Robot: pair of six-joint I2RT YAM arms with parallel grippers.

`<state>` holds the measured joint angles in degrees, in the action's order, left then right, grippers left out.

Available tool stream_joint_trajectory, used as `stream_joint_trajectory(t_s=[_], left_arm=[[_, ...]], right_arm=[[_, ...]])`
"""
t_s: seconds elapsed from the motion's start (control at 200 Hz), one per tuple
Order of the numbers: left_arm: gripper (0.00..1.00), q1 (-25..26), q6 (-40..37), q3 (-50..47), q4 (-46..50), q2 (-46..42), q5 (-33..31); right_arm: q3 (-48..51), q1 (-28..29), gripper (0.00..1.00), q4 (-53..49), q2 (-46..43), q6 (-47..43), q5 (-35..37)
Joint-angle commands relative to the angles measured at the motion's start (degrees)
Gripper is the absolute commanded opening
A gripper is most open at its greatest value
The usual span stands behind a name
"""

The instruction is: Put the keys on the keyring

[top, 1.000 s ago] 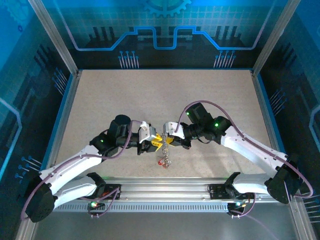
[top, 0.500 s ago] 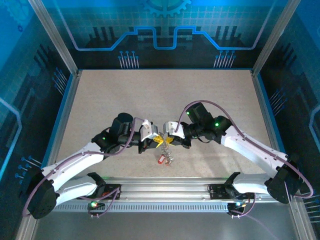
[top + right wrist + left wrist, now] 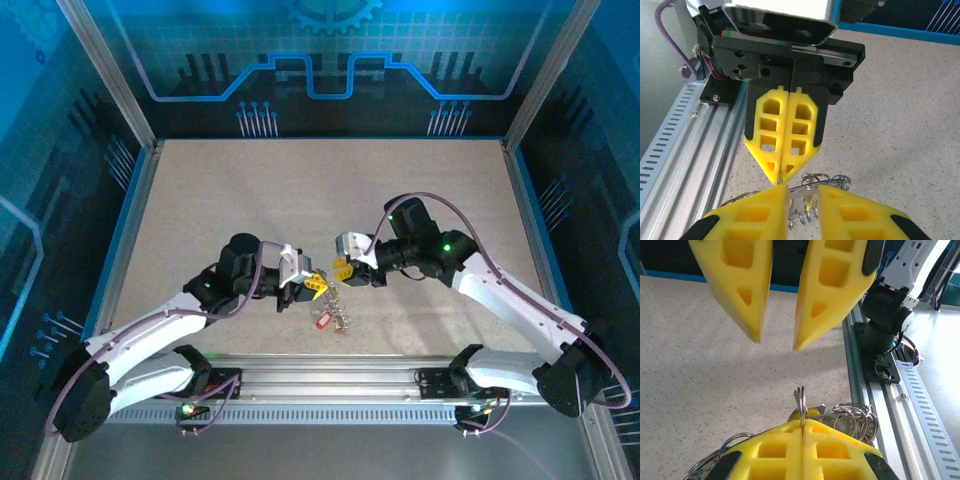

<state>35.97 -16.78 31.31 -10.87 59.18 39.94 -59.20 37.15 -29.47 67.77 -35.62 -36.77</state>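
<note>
From above, the left end effector and right end effector meet low over the near desk. The keyring and a red key trail beneath them, hanging in the air.

On the left wrist, the left end effector pinches the keyring's thin rim edge-on. The right one's jaws stand narrowly apart, gripping nothing. So slim a hold could let the keyring twist or slip out.

On the right wrist, the tips nearly touch, so closing off-line could miss the rim or knock it loose.
</note>
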Motion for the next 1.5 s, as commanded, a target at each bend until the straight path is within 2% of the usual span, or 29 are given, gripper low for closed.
stream_joint_trajectory(t_s=[0.0, 0.15, 0.39, 0.705, 1.116, 1.291, 1.496], left_arm=[[0.0, 0.2, 1.4, -0.9, -7.3, -1.4, 2.5], [0.0, 0.2, 2.7, -2.1, -10.9, -1.3, 2.7], [0.0, 0.2, 3.6, -3.1, -14.4, -1.0, 5.3], [0.0, 0.2, 5.8, -4.4, -20.4, 0.5, 7.3], [0.0, 0.2, 6.7, -4.5, -22.9, 1.6, 7.1], [0.0, 0.2, 6.8, -5.3, -22.9, 1.3, 6.6], [0.0, 0.2, 5.5, -5.5, -20.7, -0.8, 5.6]], right_arm=[[1.0, -0.8, 0.25, -2.5, -1.8, -1.1, -4.1], [3.2, -0.8, 0.27, -2.0, -2.9, -2.1, -7.5], [5.7, -1.1, 0.28, 1.4, -2.6, 0.5, -4.6], [5.6, -0.8, 0.27, 2.3, -1.2, -0.6, -6.5], [6.5, 1.1, 0.2, 5.8, 0.0, 0.9, -6.0], [6.6, 1.4, 0.21, 7.9, -0.4, 1.7, -5.7], [7.1, 0.0, 0.24, 5.4, -2.3, 0.4, -4.9]])
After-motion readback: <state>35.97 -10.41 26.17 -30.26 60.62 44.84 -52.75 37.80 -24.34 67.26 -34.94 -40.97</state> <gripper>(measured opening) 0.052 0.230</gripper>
